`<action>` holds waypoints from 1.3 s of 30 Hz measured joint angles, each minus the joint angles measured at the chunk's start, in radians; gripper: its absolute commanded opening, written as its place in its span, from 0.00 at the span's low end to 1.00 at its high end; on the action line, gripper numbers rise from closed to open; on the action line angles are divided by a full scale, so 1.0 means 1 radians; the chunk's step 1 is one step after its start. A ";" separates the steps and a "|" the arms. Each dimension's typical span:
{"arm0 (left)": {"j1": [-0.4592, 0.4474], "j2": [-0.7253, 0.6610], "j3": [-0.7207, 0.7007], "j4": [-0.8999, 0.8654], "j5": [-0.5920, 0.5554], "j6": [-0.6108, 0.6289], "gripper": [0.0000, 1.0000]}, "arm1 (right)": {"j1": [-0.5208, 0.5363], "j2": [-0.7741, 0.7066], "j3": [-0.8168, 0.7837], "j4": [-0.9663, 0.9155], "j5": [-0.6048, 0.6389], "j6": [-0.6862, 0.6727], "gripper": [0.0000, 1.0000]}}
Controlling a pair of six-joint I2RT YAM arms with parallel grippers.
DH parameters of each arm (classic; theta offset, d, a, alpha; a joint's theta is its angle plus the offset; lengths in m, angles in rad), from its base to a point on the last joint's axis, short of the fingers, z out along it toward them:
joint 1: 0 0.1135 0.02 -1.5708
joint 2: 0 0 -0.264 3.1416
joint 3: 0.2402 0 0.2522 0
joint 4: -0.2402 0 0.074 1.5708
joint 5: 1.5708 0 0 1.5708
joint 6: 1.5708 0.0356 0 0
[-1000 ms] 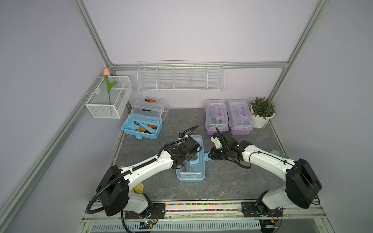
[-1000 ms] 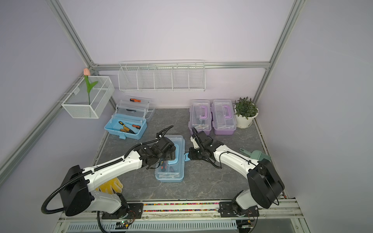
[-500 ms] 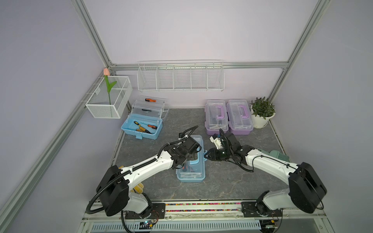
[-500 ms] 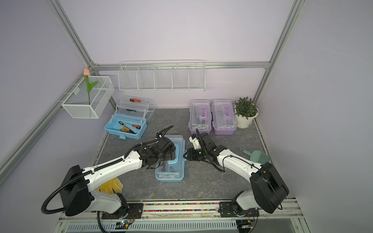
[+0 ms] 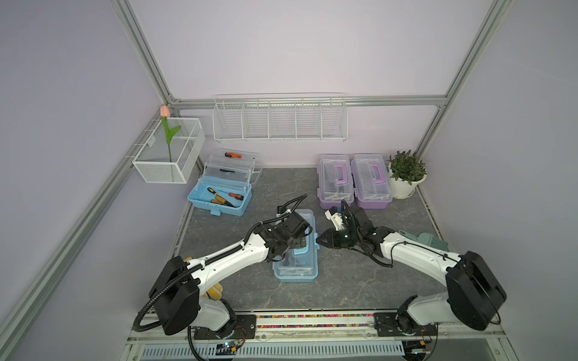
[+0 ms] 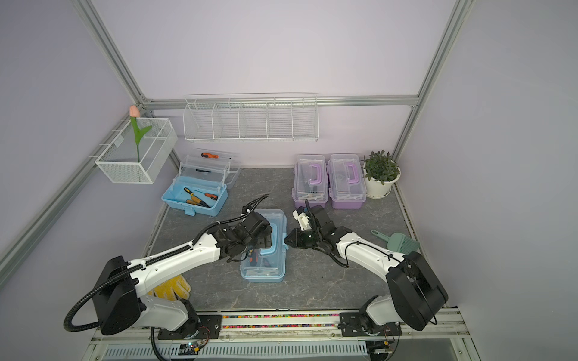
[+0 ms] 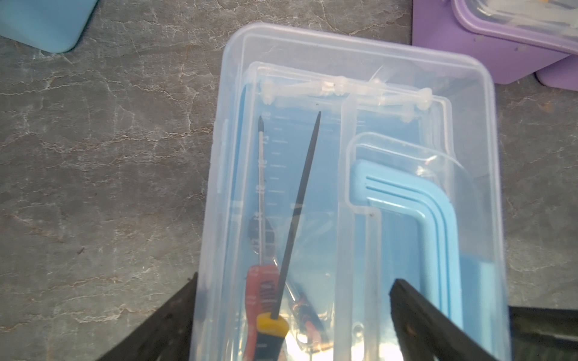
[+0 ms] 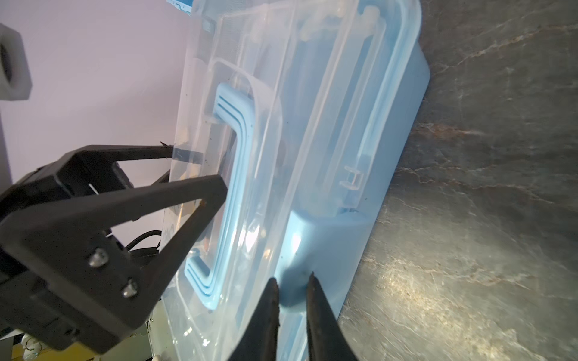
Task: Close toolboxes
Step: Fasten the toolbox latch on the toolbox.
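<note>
Toolbox status: the light blue toolbox [image 5: 295, 272] stands mid-worktop [image 5: 359, 281] with its clear lid [image 7: 375, 56] down and its latch [image 8: 325, 247] facing my right arm. Over the last second the right gripper [image 5: 318, 243] has slid in from just beside the box until it touches the latch side, and its jaws have drawn almost together. My reading is that the lid stage is done and I am now pressing the latch home. I cannot yet confirm that it has snapped. The left gripper [image 5: 300, 240] has not shifted. It hangs spread wide over the lid, one finger at the lid's edge and the other by the handle [image 7: 438, 218], apparently holding the lid flat. In both top views I see only the right gripper's nose against the box. The right wrist view alone shows the narrow slit between the jaws, the tips set on the latch and nothing clamped. The left wrist view hides the latch but shows a screwdriver [image 7: 262, 281] lying under the lid. Only the top views remind me that the open blue toolbox [image 5: 219, 200] at the rear still needs closing. The purple toolboxes [image 5: 336, 184] have their lids down.
</note>
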 measured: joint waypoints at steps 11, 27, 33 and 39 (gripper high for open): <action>0.000 0.000 0.000 0.000 0.000 0.000 0.93 | -0.005 0.040 0.000 0.000 0.004 -0.001 0.21; 0.000 0.000 0.000 -0.001 0.000 0.000 0.93 | -0.004 0.056 0.001 -0.001 0.000 -0.004 0.17; 0.000 0.000 0.000 -0.001 0.000 0.000 0.93 | -0.004 0.073 0.003 0.002 -0.001 -0.005 0.15; 0.000 0.000 0.000 -0.001 0.000 0.000 0.93 | -0.004 0.082 0.010 0.005 0.000 -0.005 0.14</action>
